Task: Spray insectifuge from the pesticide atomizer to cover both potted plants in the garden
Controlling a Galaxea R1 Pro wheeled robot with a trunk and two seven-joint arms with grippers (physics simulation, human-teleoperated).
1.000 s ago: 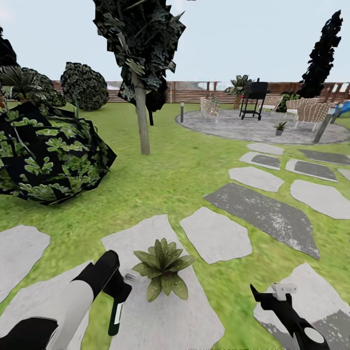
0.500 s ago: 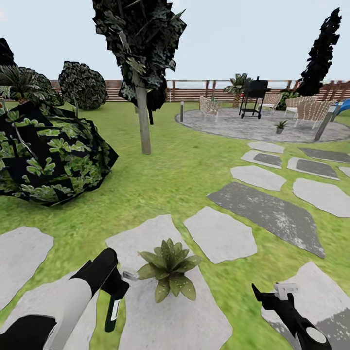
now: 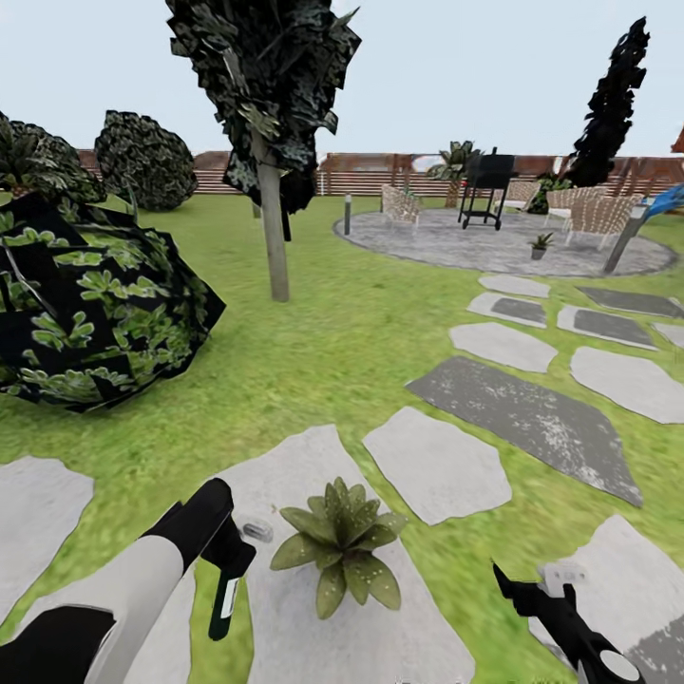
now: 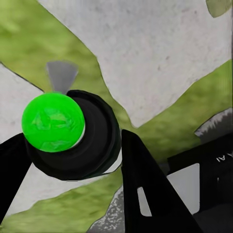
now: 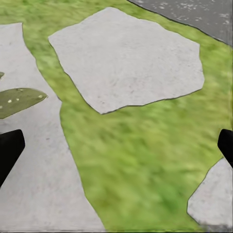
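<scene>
My left gripper (image 3: 228, 562) is shut on the pesticide atomizer (image 3: 226, 600), a dark bottle with a pale label that hangs below the fingers. Its black spray head (image 3: 255, 528) with a green top points ahead, and to the right is the potted plant (image 3: 342, 556), a rosette of speckled green leaves on a pale stepping stone (image 3: 313, 627), a short gap away. In the left wrist view the bottle (image 4: 92, 138) sits between the two black fingers (image 4: 143, 182). A second potted plant (image 3: 540, 245) stands far off on the round patio (image 3: 456, 249). My right gripper (image 3: 553, 587) is open over a stone at the lower right, its fingertips (image 5: 9, 150) far apart.
A big dark-leaved bush (image 3: 95, 313) fills the left. A tree trunk (image 3: 275, 237) rises ahead. Grey and white stepping stones (image 3: 527, 413) lead right toward the patio with a grill (image 3: 484, 185), wicker chairs (image 3: 598, 214) and a bollard lamp (image 3: 348, 214). The slatted fence (image 3: 370, 176) closes the back.
The whole picture has shifted, so the camera has moved; the near plant now sits lower and further right in view. The left gripper still holds the atomizer beside it.
</scene>
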